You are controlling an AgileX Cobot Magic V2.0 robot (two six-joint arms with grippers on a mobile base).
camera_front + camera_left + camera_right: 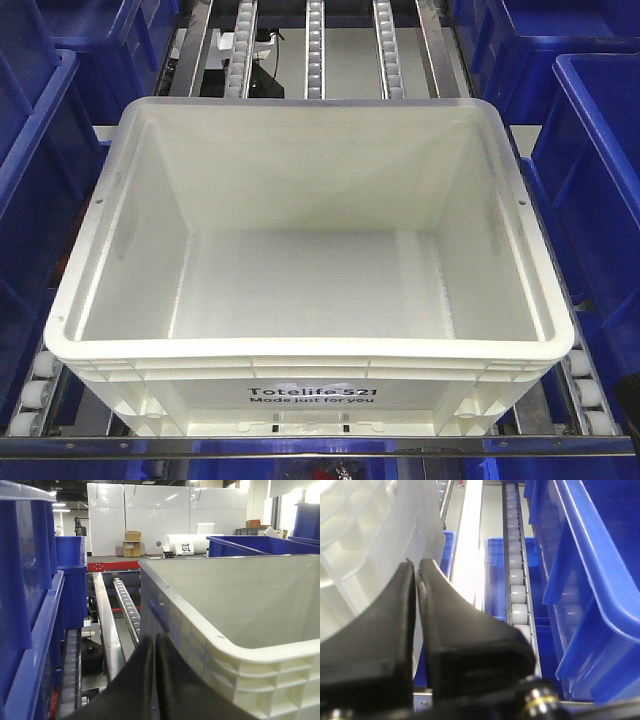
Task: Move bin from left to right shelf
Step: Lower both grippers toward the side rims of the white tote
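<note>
Bin (300,350), white, one, lettered "Totelife 521, Made just for you", between left claw (153,642) and right claw (416,567), both pressed together.

Front view: even, bright overhead light. White bin (310,290) interior nearly washed out, faint shadow on its left wall.
Left wrist: my left gripper (153,639) dark, blurred up close; glare on white panels (155,515) far ahead.
Right wrist: my right gripper (417,565) soft-focus, bin overexposed just left of it.
</note>
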